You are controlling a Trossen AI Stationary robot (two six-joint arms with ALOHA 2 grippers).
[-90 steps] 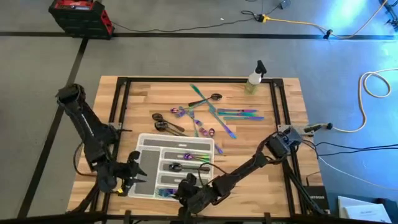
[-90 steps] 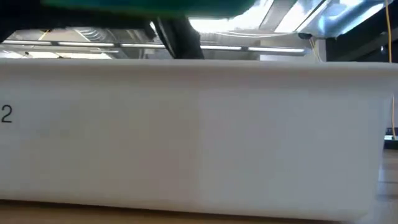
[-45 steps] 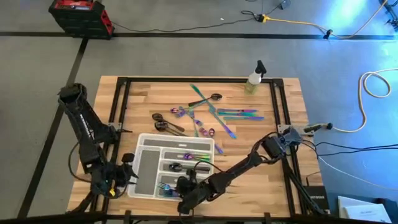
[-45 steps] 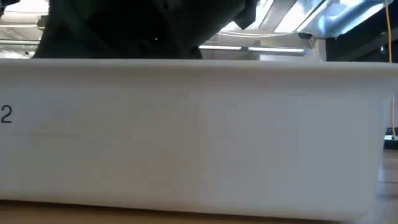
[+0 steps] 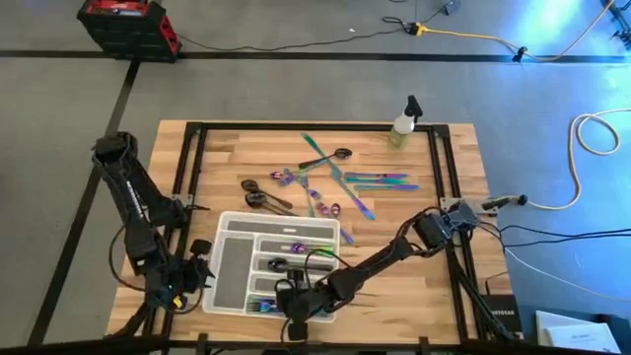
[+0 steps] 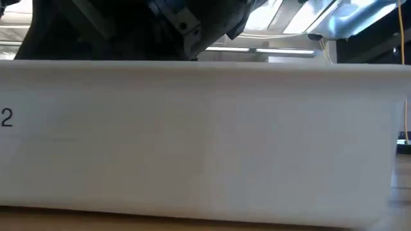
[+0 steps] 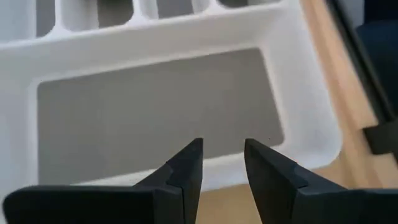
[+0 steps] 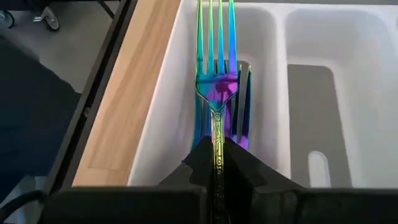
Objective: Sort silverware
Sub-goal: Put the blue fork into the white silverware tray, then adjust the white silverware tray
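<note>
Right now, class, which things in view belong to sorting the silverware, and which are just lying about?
Belongs to the job:
- iridescent fork, clamped in the right gripper over the tray's end compartment
- loose silverware on the table
- white compartment tray
- left gripper, open beside the tray

Just lying about:
- spray bottle
- red toolbox
- yellow cable

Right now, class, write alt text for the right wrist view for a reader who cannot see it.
The right gripper is shut on an iridescent fork, held over a compartment of the white tray where another iridescent fork already lies. Wooden table shows beside the tray.
</note>
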